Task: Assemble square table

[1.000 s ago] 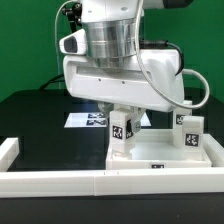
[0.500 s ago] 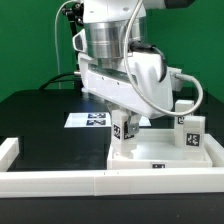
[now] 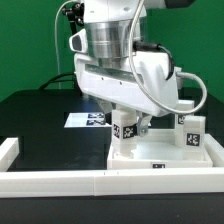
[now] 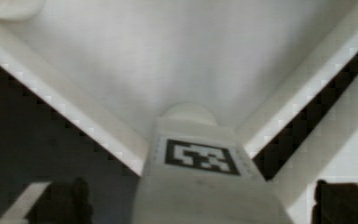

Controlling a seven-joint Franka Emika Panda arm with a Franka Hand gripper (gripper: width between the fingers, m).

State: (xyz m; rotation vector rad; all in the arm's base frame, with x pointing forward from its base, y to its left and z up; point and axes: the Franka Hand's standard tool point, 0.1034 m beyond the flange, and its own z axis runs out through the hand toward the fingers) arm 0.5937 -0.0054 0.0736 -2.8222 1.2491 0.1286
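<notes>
The white square tabletop [image 3: 165, 158] lies underside up at the exterior view's right. One white tagged leg [image 3: 121, 131] stands upright at its near left corner. My gripper [image 3: 129, 127] is lowered around this leg. In the wrist view the leg [image 4: 202, 165] fills the middle, over the tabletop's corner [image 4: 211, 60]. My gripper [image 4: 208, 205] straddles it, and the dark fingers [image 4: 60, 203] stand apart from its sides with gaps, so it is open. Two more tagged legs [image 3: 190, 134] stand upright at the tabletop's far right side.
A long white rail [image 3: 90, 181] runs along the front, with a raised end [image 3: 10, 150] at the exterior view's left. The marker board [image 3: 86, 119] lies on the black table behind the arm. A green wall is at the back.
My wrist has turned about the upright leg since one second ago. The hand's broad white body has swung round. The leg and tabletop stay where they were.
</notes>
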